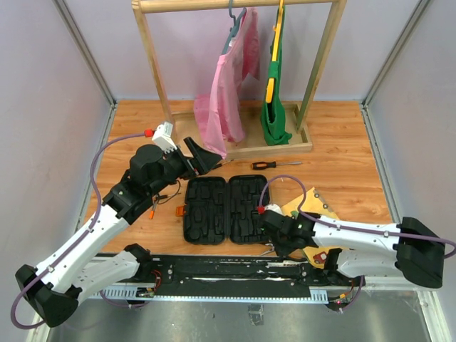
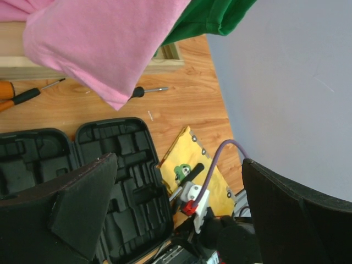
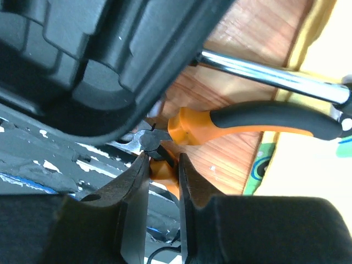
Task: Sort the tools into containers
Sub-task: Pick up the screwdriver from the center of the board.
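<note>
**A:** Where are the orange-handled pliers [image 3: 190, 125]?

**B:** Flat on the desk [image 1: 342, 142], head tucked against the near rim of the tool case [image 1: 206, 214], with the yellow board [image 1: 308, 206] just beside them. One handle runs off toward the board. The other passes between the fingers of the right gripper [image 3: 163, 162].

**A:** Clamped on it, then?

**B:** It looks so. The fingers [image 3: 135, 187] press either side of the orange part close to the pivot, with no gap showing. I'd guess that spot was chosen because it sits free of the case rim and near the tool's balance.

**A:** And the case?

**B:** Open flat, both halves up, moulded slots bare as far as I can see. That leaves it ready to receive a tool from above.

**A:** Anything crowding the pliers?

**B:** A chrome shaft [image 3: 264, 70] lies just beyond them. I can't tell which tool it belongs to. A lift could drag it.

**A:** Other tools?

**B:** A screwdriver [image 1: 274, 164] lies past the case, toward the clothes rack [image 1: 239, 146].

**A:** The left gripper [image 1: 201, 157]?

**B:** Spread wide and empty, raised beyond the case's far edge, probably to stay out of the way.
</note>
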You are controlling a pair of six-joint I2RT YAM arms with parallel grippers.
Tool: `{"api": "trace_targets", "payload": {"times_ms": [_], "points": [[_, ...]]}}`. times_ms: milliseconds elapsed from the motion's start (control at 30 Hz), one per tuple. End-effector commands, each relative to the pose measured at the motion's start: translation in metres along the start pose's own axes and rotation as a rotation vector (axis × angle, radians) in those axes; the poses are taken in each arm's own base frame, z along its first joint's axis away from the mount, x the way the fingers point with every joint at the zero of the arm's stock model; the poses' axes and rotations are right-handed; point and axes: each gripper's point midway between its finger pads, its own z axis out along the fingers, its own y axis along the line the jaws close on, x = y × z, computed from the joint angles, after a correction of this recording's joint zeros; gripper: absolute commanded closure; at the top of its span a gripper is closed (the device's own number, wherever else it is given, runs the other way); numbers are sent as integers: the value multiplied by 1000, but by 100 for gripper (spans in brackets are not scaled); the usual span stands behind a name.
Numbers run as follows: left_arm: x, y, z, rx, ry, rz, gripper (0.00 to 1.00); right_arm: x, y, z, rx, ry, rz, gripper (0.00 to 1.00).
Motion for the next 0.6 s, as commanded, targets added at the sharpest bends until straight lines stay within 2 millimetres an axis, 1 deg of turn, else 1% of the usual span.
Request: {"api": "trace_targets", "payload": {"times_ms": [0,100,300,467,567], "points": [[4,15,-5,-52,6,35,1,10,-10,-11,22,-12,9,99],[9,22,-7,-73,16,38,1,10,-7,-24,-14,-30,28,100],[15,32,-12,-97,16,41,1,17,-4,-46,-69,-28,91,100],[6,36,-24,-106,-40,50,1,18,-6,-69,-101,-56,136,99],[0,35,-30,-106,-73,55,1,16,-11,-86,-91,-76,148,100]]}}
